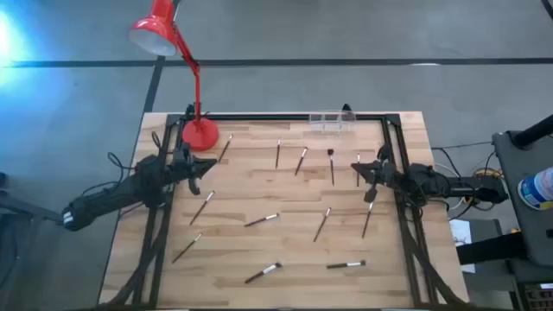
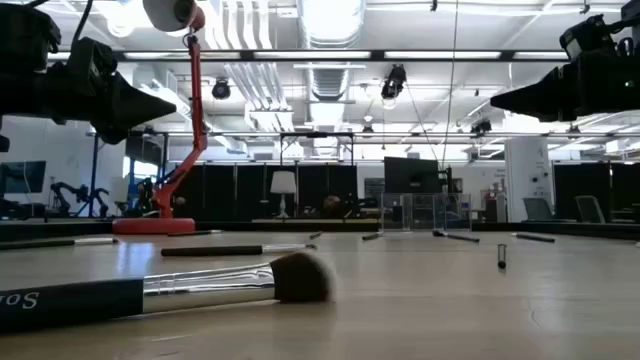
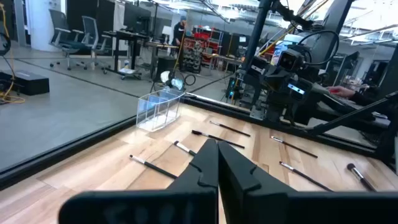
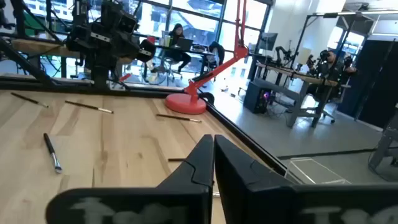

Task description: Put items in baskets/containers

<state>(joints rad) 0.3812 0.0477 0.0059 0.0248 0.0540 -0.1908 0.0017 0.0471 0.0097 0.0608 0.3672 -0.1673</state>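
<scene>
Several thin dark-handled makeup brushes lie flat and scattered over the wooden table, among them one [image 1: 261, 220] near the middle and one [image 2: 150, 292] close to the low camera. The small clear organiser [image 1: 328, 121] stands at the table's far edge, also seen in the left wrist view as the organiser [image 3: 158, 111]. My left gripper [image 1: 210, 167] hovers shut over the table's left side, clear of the surface [image 2: 168, 106]. My right gripper [image 1: 353, 166] hovers shut over the right side [image 2: 497, 100]. Neither touches a brush.
A red desk lamp stands with its base [image 1: 200, 134] on the far left corner, its shade reaching out beyond the table. A dark frame rail [image 1: 285, 116] runs along the far edge and down both sides. Several brushes lie between the two grippers.
</scene>
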